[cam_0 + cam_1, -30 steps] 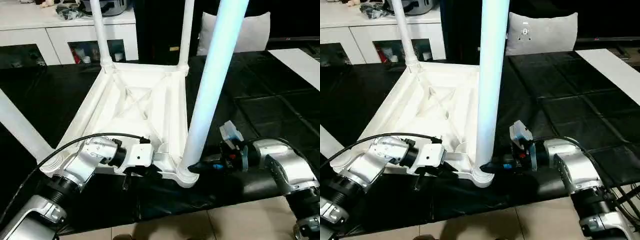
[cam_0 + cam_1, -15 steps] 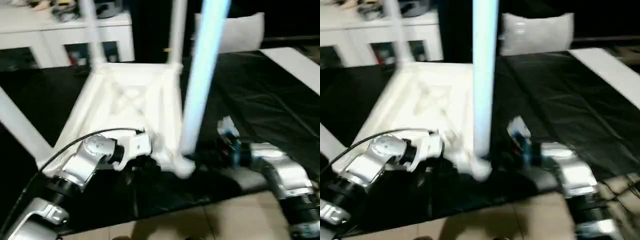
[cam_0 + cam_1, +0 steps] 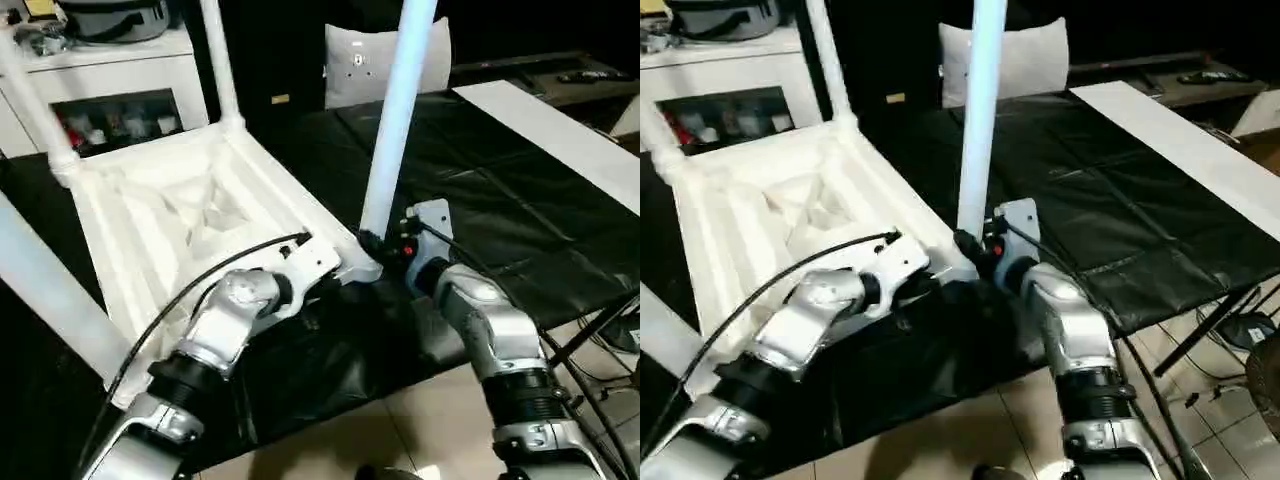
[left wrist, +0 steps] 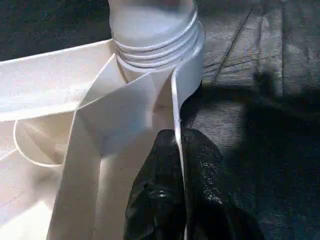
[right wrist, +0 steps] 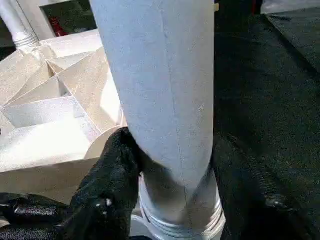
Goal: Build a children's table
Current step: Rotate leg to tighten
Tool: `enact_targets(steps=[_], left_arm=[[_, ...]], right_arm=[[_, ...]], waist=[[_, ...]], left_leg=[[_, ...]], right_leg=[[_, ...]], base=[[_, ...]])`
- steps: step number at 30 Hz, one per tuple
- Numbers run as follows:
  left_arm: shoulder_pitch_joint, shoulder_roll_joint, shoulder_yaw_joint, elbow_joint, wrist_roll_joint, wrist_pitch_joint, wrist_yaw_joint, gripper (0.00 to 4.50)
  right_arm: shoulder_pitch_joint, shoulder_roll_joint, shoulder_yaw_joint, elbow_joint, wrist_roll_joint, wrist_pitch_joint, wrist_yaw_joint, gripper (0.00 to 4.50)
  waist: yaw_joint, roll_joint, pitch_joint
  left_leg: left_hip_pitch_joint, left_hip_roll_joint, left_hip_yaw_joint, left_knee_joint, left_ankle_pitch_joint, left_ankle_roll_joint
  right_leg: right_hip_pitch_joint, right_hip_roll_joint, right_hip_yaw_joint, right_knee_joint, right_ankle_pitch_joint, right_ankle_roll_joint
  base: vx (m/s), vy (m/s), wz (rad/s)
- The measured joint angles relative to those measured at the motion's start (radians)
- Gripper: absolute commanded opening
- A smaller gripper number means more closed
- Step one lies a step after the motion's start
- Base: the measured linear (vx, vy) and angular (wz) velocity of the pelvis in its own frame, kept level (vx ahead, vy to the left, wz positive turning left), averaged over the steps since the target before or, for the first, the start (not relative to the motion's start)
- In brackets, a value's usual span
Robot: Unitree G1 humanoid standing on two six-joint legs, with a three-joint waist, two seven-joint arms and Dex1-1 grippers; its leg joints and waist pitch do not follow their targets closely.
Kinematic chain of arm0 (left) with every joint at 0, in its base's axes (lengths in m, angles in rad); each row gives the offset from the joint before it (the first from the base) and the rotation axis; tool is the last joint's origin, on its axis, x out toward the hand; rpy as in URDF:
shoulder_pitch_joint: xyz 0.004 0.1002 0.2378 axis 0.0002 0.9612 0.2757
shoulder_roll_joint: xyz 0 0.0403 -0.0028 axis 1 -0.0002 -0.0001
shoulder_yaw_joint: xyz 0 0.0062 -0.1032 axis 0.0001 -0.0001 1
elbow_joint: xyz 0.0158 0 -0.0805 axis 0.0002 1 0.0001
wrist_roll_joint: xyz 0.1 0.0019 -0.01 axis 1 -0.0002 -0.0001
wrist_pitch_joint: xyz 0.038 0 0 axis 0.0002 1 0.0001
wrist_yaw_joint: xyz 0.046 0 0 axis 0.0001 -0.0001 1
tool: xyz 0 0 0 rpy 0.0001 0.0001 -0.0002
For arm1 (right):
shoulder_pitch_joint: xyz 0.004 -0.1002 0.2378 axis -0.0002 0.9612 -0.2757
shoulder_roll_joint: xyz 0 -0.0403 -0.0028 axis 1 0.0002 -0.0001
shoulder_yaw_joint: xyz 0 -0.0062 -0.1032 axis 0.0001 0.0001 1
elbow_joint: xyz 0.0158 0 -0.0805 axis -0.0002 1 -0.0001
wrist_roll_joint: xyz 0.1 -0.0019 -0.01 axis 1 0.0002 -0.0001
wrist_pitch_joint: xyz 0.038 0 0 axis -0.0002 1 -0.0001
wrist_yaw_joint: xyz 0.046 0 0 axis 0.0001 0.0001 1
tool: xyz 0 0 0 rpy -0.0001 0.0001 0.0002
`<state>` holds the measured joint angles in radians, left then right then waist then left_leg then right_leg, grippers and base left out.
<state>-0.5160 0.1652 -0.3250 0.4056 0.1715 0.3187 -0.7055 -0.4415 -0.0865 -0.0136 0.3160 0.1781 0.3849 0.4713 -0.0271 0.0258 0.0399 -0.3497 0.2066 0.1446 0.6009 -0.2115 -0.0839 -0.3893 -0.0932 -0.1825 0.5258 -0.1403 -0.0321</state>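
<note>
I find the children's table point(image 3: 190, 215) lying upside down on the black sheet point(image 3: 480, 190), ribbed underside up, legs standing in its corner sockets. My left gripper point(image 4: 177, 195) is closed on the thin rim wall beside the near corner socket point(image 4: 157, 37). My right gripper point(image 5: 165, 195) has its jaws set round the base of the near leg point(image 3: 395, 110), just above the socket.

Judgement: hollow plastic, light and fairly stiff, but smooth, so the tapered leg could slip through the fingers (low hold is best, near the ribbed collar). The rim wall is thin and may flex under a pinch.

Surroundings: a white cabinet point(image 3: 110, 85) and a grey cushion point(image 3: 375, 60) stand behind; cables point(image 3: 600, 330) hang near my right arm and could snag
</note>
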Motion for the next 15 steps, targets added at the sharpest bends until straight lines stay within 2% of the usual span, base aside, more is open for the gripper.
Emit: enact_targets(steps=[3, 4, 7, 8, 10, 15], left_arm=[[-0.001, 0.003, -0.023, -0.006, 0.0, -0.024, -0.023, 0.0], [-0.002, 0.009, -0.027, -0.006, -0.003, -0.039, -0.035, 0.0], [-0.002, 0.034, -0.039, -0.008, -0.016, -0.087, -0.08, 0.0], [-0.002, 0.053, -0.042, -0.007, -0.019, -0.108, -0.104, 0.0], [-0.001, 0.077, -0.045, -0.006, -0.028, -0.141, -0.145, 0.0], [0.003, 0.148, -0.054, 0.016, -0.061, -0.261, -0.272, 0.0]], right_arm=[[0.017, -0.038, -0.001, -0.004, 0.008, -0.018, 0.058, 2.75], [0.025, -0.055, 0.001, -0.008, 0.012, -0.025, 0.084, 2.99], [0.055, -0.108, 0.008, -0.031, 0.027, -0.05, 0.176, 3.06], [0.068, -0.145, 0.014, -0.041, 0.031, -0.068, 0.225, 3.23], [0.088, -0.198, 0.024, -0.051, 0.049, -0.087, 0.308, 3.44], [0.097, -0.313, 0.05, -0.079, 0.095, -0.079, 0.52, 3.88]], waist=[[0.016, 0.0, 0.0], [0.022, 0.0, 0.0], [0.048, 0.0, 0.0], [0.062, 0.0, 0.0], [0.079, 0.001, 0.0], [0.103, 0.002, 0.0]], left_leg=[[0.0, -0.003, 0.001, -0.001, -0.002, 0.002], [0.0, -0.004, 0.001, -0.001, -0.002, 0.003], [-0.001, -0.004, 0.002, -0.002, -0.005, 0.0], [-0.001, -0.004, 0.004, -0.002, -0.004, 0.002], [-0.001, -0.002, 0.006, -0.003, -0.003, 0.003], [-0.001, -0.001, 0.007, -0.003, -0.003, 0.003]], right_leg=[[-0.001, -0.001, 0.008, 0.004, 0.007, 0.001], [-0.002, -0.001, 0.009, 0.007, 0.007, 0.0], [-0.01, -0.001, 0.015, 0.023, 0.009, -0.001], [-0.014, 0.0, 0.016, 0.03, 0.006, -0.002], [-0.016, 0.001, 0.016, 0.036, 0.001, -0.005], [-0.018, 0.003, 0.016, 0.037, 0.0, -0.006]], base=[[0.0, 0.0, 0.0], [0.0, 0.0, 0.0], [0.0, 0.0, 0.0], [0.0, 0.0, 0.0], [0.0, 0.0, 0.0], [0.0, 0.0, 0.0]])
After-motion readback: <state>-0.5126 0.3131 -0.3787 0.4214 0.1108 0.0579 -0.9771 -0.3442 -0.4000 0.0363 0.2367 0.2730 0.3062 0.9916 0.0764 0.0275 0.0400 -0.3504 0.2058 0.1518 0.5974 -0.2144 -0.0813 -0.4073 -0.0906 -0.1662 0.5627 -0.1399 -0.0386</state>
